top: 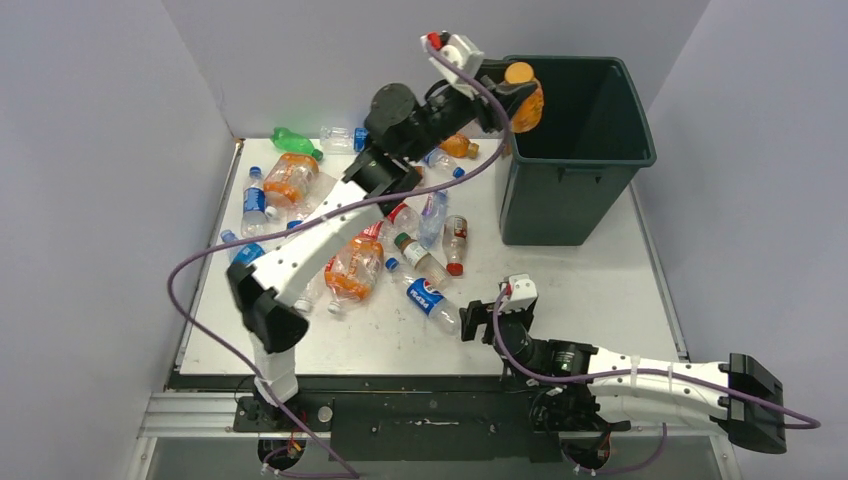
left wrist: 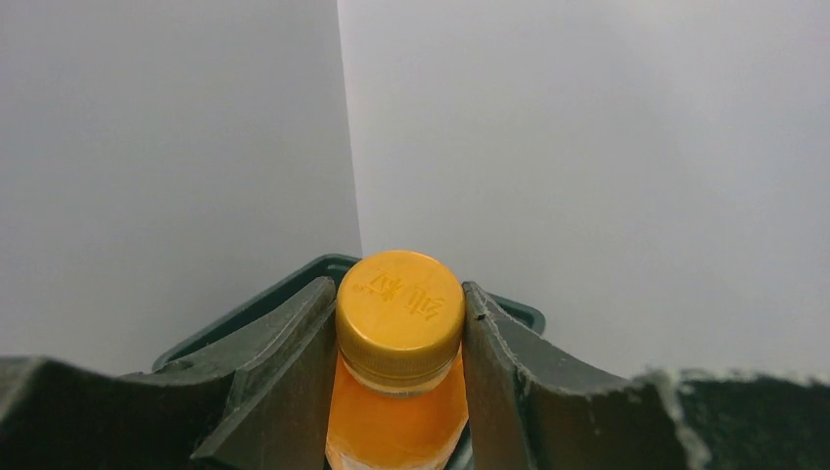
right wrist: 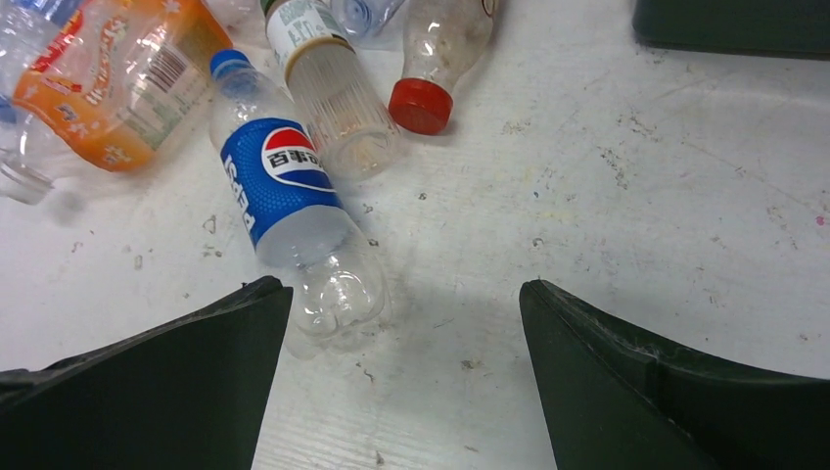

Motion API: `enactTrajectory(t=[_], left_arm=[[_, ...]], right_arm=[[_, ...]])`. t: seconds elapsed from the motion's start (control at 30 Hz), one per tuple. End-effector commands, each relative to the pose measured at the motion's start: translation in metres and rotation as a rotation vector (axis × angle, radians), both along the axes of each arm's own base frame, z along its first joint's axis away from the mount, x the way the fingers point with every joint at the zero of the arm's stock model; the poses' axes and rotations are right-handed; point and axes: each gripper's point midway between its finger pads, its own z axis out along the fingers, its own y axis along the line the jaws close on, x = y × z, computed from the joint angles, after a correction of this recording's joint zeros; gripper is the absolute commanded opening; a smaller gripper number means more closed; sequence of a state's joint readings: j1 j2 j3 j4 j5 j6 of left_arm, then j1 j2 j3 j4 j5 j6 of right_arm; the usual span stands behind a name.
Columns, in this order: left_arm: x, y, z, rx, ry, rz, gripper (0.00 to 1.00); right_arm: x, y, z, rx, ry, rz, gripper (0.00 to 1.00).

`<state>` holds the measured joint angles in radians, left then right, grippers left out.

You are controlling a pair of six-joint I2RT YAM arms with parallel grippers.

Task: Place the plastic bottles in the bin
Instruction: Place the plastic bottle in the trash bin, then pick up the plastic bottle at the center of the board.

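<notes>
Overhead, the left hand point(top: 514, 98) pinches an orange bottle point(top: 530, 110) at the bin's point(top: 570, 205) rim; released here, it might bounce outside. Left wrist: gripped at the cap point(left wrist: 399, 302). Right wrist: right hand point(right wrist: 401, 304) spread beside a blue-labelled bottle point(right wrist: 289, 196).

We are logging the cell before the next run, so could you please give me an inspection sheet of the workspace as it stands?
Surface: white table top, scuffed and speckled.
Job's things: dark green rectangular plastic bin upright at far right; many plastic bottles lying left of it, including a clear bottle with a blue label; an orange bottle with a yellow cap held at the bin's rim.
Clutter: nothing seen.
Tools: left tool shut on the orange bottle near its cap; right tool open, low beside the blue-label bottle.
Cables: purple cables loop loose along both arms.
Surroundings: plain pale grey walls on three sides.
</notes>
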<state>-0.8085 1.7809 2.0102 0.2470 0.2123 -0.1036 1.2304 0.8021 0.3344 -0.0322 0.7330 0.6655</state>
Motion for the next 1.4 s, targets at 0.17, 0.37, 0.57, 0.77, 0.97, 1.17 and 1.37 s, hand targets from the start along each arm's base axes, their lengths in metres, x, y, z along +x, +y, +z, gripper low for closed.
enactTrajectory(t=[0.17,0.37,0.57,0.77,0.97,1.17,1.37], left_arm=[[0.037,-0.057,-0.009,-0.014,-0.045,-0.056,0.00],[0.059,-0.074,-0.047,0.019,0.009,-0.029,0.00],[0.042,-0.061,-0.009,-0.045,-0.033,-0.038,0.86],[0.008,-0.014,0.048,-0.111,-0.056,0.016,0.96],[-0.024,0.058,0.027,-0.016,0.039,0.168,0.96],[-0.043,0.131,-0.108,0.317,0.224,0.362,0.96],[-0.078,0.176,-0.231,0.490,0.426,0.377,0.96]], right_arm=[[0.002,0.013,-0.004,0.031,0.044,-0.004,0.90],[0.001,0.011,-0.007,0.032,0.051,-0.006,0.90],[0.004,0.006,0.001,0.033,0.036,-0.034,0.90],[0.006,0.001,0.010,0.025,0.020,-0.056,0.90],[0.008,-0.002,0.014,0.005,0.018,-0.056,0.90],[0.021,0.011,0.018,0.058,0.068,0.046,0.90],[0.018,0.046,0.007,0.016,0.110,0.308,0.90]])
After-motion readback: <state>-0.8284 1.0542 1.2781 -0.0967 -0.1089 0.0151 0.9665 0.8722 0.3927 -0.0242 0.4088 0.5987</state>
